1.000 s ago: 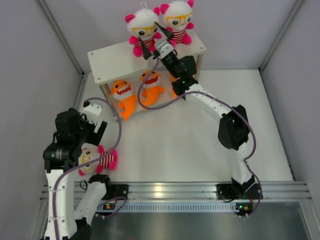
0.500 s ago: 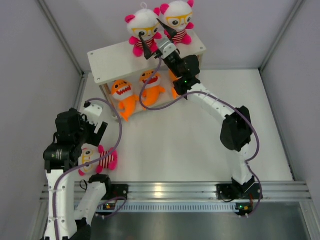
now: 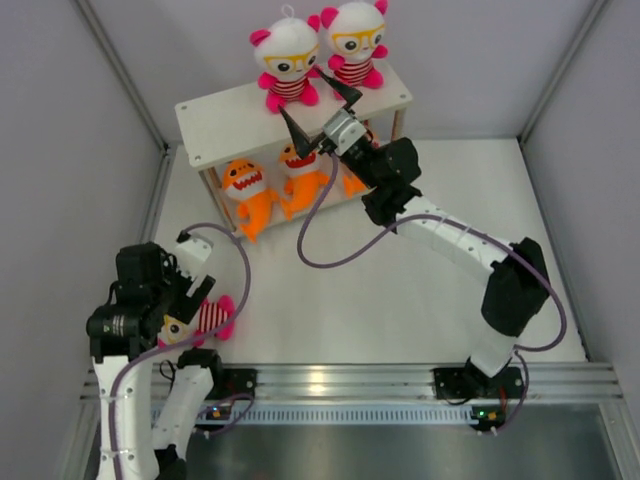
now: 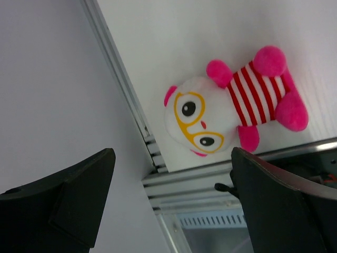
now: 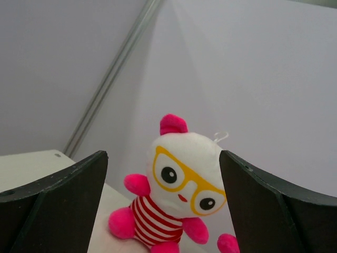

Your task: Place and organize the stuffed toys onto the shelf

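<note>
Dolls (image 3: 288, 62) share the shelf (image 3: 225, 120) top, sharks (image 3: 245, 192) below, sorted by kind; right end effector (image 3: 303, 93) hangs open, empty, just near of them; left end effector (image 4: 171, 158) gapes above the third doll (image 4: 226, 113) at near left on the table (image 3: 380, 290), likely for pickup

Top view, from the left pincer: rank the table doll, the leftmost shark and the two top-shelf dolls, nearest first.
1. Table doll, just below the left pincer.
2. Leftmost shark, shelf lower tier, left end.
3. Left top-shelf doll, top board, middle.
4. Right top-shelf doll, top board, right end.
</note>
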{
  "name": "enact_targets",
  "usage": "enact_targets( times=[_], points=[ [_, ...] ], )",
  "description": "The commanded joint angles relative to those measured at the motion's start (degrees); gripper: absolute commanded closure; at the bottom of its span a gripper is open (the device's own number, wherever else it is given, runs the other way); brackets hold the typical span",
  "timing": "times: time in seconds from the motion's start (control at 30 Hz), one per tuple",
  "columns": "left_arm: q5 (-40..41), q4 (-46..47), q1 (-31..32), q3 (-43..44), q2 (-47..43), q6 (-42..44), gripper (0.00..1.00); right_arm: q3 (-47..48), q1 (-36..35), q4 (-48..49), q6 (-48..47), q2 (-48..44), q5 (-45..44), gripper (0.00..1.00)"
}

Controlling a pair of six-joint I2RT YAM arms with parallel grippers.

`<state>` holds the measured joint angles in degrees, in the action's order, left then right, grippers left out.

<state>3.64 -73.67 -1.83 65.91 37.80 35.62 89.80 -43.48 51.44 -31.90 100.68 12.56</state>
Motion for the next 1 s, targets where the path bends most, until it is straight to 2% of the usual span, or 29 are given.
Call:
enact_targets(
  times=[0.0, 0.07, 0.1, 0.2, 0.23, 0.27, 0.3, 0.43, 0.53, 0.57, 0.63, 0.67, 0.73, 0.83, 0.87, 0.97],
  points=[
    [8.5, -13.0, -0.5, -7.9, 1.2, 2.7, 0.01, -4.7, -2.7, 3.5, 0.5, -7.4, 0.5, 0.12],
    [16.8, -12.8, -0.5, -11.8, 5.8, -1.8, 0.03, -7.5, -4.0, 2.2, 1.8, -10.8, 0.9, 0.13],
    [17.5, -12.8, -0.5, -13.9, 7.8, -5.9, 0.04, -8.5, -4.2, 1.8, 2.3, -11.7, 0.9, 0.13],
    [10.9, -12.7, -1.2, -12.2, 13.9, -9.5, 0.12, -13.0, -5.6, 2.5, 5.7, -15.4, 1.2, 0.14],
    [8.6, -12.8, -1.6, -11.2, 15.9, -9.9, 0.16, -14.1, -6.0, 2.8, 6.5, -16.4, 1.5, 0.15],
    [6.8, -12.7, -2.3, -10.1, 16.7, -10.1, 0.25, -16.3, -6.3, 3.0, 7.7, -17.8, 2.0, 0.15],
    [3.9, -12.7, -2.7, -8.1, 17.3, -10.6, 0.26, -17.4, -6.4, 3.4, 8.3, -18.5, 2.2, 0.16],
    [0.4, -11.2, -7.7, -8.2, 21.1, -6.0, 0.20, -22.3, -7.5, 5.8, 9.5, -20.9, 3.3, 0.16],
    [-1.4, -6.9, -18.1, -9.2, 27.0, -1.4, 0.19, -24.5, -8.0, 6.4, 9.6, -22.0, 4.0, 0.16],
    [-1.7, -6.1, -24.1, -9.1, 28.7, -0.9, 0.19, -25.3, -8.2, 6.4, 9.5, -22.5, 4.2, 0.16],
    [-5.7, -4.6, -29.9, -8.4, 32.9, 0.9, 0.21, -26.1, -8.2, 6.2, 8.9, -23.0, 4.6, 0.16],
    [-6.4, -3.9, -35.2, -8.3, 33.8, 1.2, 0.21, -26.9, -8.4, 6.1, 8.5, -23.4, 4.7, 0.16],
    [-6.3, -1.3, -40.3, -9.2, 34.5, 2.7, 0.20, -27.7, -8.3, 6.0, 7.6, -23.9, 4.7, 0.16],
    [-6.0, 2.1, -42.1, -12.2, 35.7, 2.3, 0.18, -28.9, -8.4, 6.6, 6.6, -24.1, 4.7, 0.15],
    [-6.1, 4.8, -42.4, -12.8, 35.9, 2.0, 0.15, -29.0, -8.4, 6.7, 6.6, -23.9, 4.6, 0.15],
    [-6.4, 10.8, -42.4, -14.5, 37.6, -0.8, 0.16, -29.0, -8.5, 6.6, 6.4, -23.5, 4.5, 0.15]
  ],
)
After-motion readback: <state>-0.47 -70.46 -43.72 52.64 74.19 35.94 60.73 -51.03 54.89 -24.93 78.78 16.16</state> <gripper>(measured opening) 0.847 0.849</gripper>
